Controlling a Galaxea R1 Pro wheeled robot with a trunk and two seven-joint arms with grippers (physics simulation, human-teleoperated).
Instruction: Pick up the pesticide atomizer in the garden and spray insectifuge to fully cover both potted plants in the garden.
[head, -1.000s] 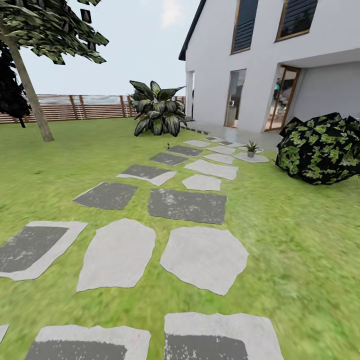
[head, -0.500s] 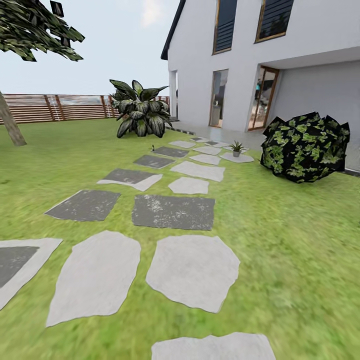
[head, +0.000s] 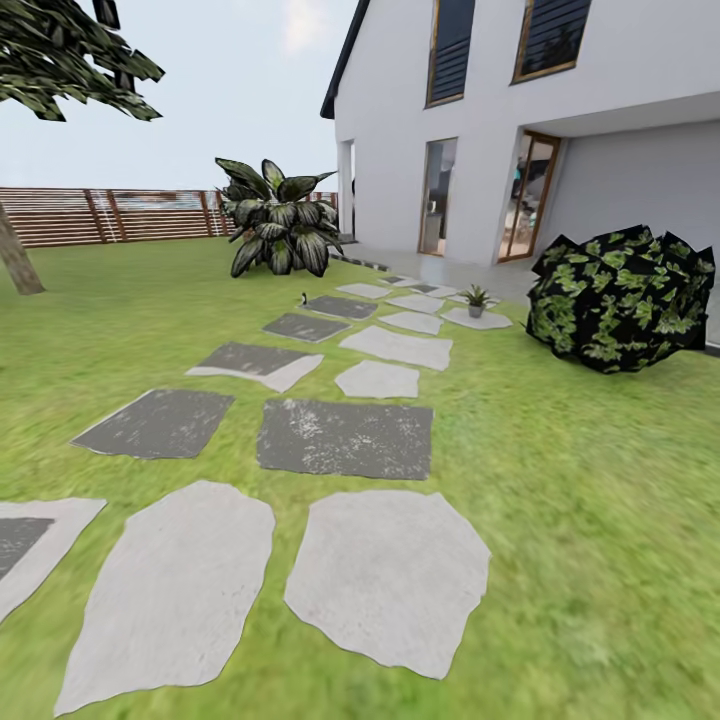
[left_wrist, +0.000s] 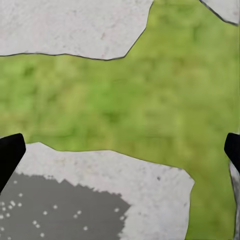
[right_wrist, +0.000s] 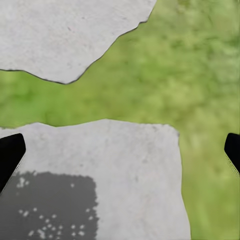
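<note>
Looking ahead: I see a lawn (head: 600, 480) crossed by grey stepping stones (head: 345, 438) that run far toward a white house (head: 560, 120).
Pesticide atomizer: a tiny dark speck (head: 304, 298) stands on the grass at the far left edge of the path, just beside a dark stone; too small for me to read detail.
Potted plant: one small green rosette in a grey pot (head: 476, 300) sits on a pale stone, far right of the path, near the house.
Shrubs: a striped dark-leaved one (head: 278, 218) far left by the wooden fence (head: 110, 215); a blocky dark bush (head: 620, 300) at right.
Left gripper (left_wrist: 120, 150): fingers spread wide over stone and grass, holding nothing.
Right gripper (right_wrist: 120, 150): likewise spread wide, holding nothing.
</note>
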